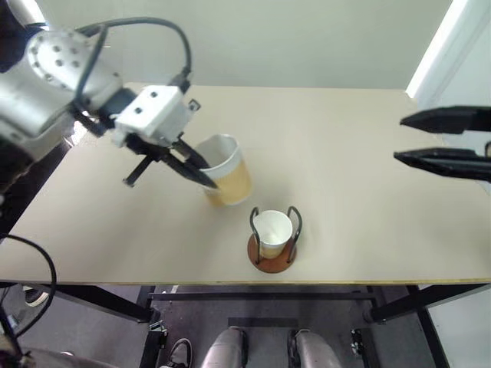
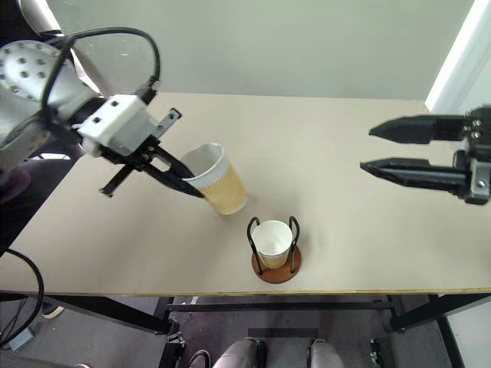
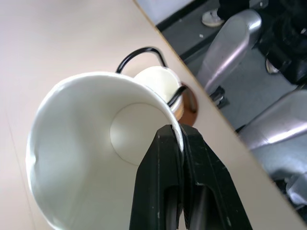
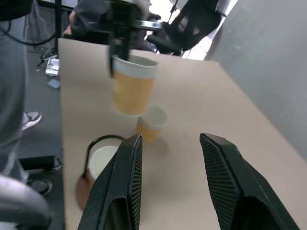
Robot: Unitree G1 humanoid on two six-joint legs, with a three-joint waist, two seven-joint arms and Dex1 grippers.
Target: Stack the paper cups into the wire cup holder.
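Left tool (image 2: 188,184) pinches the rim of a raised cup (image 2: 217,180). Right tool (image 2: 368,151) open, empty. Another cup (image 2: 272,241) sits in the holder (image 2: 276,268) on the counter (image 2: 345,222).

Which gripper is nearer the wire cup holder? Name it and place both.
Left. The left gripper, shut on a lifted paper cup, hangs just up-left of the wire cup holder. The right gripper, open, hovers farther away.

Matt paper cups (image 2: 217,182) with ribbed tan walls, a glossy dark-wire cup holder (image 2: 275,249), a smooth matt tabletop (image 2: 322,153).
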